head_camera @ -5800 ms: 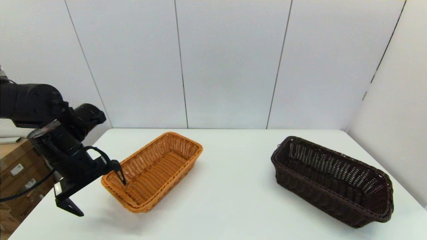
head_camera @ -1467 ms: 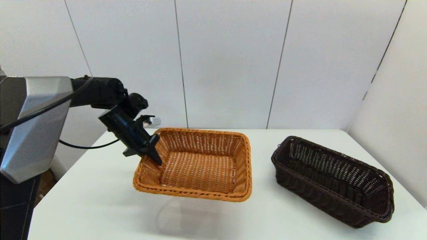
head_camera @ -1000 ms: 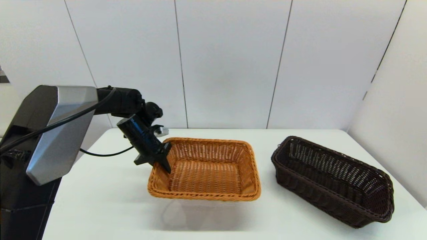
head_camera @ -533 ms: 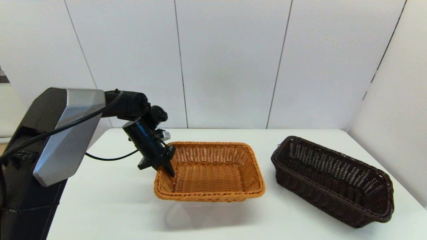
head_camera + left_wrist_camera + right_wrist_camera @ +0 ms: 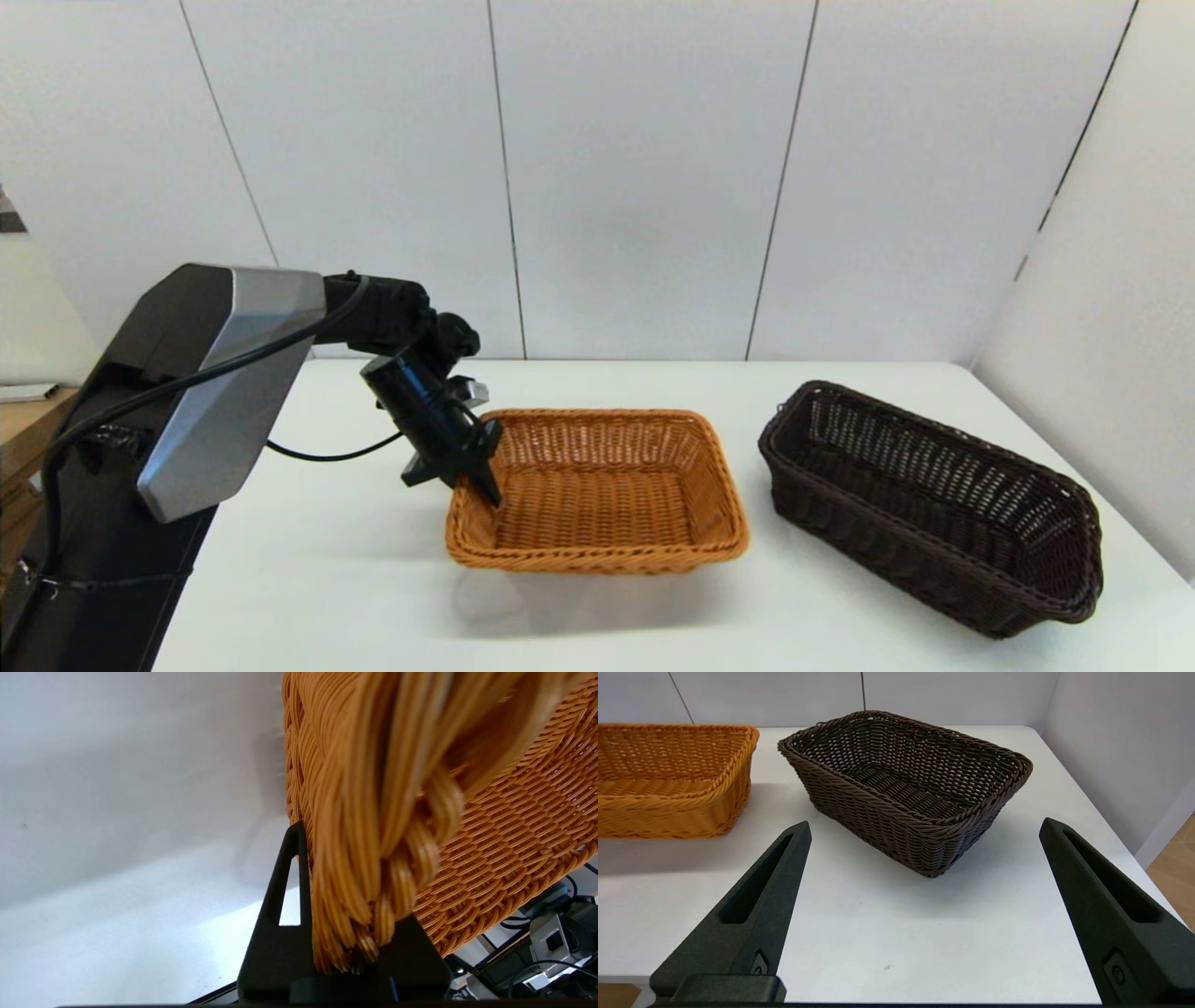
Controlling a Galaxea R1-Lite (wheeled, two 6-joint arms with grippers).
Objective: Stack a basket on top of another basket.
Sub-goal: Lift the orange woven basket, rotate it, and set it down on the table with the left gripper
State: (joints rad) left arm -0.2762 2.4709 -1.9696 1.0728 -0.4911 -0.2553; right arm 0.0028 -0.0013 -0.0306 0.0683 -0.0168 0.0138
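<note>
My left gripper (image 5: 474, 483) is shut on the left-end rim of the orange basket (image 5: 597, 485), one finger inside the wall and one outside. That basket sits level at the table's middle, low over the top; whether it touches the table I cannot tell. In the left wrist view the braided orange rim (image 5: 373, 868) is pinched in the left gripper (image 5: 345, 868). The dark brown basket (image 5: 934, 504) stands on the table to the right, apart from the orange one. My right gripper (image 5: 925, 825) is open and empty, hanging back from the dark basket (image 5: 906, 779), with the orange basket (image 5: 668, 779) beside it.
The white table (image 5: 327, 560) ends at white wall panels behind and on the right. A strip of bare tabletop (image 5: 878, 914) lies between my right gripper and the dark basket. My left arm's grey housing (image 5: 215, 392) fills the left foreground.
My left gripper shut on the orange basket's end rim, lifted it and turned it. Over the last second it carried the basket rightward and lower, towards the dark basket, which has not moved.
</note>
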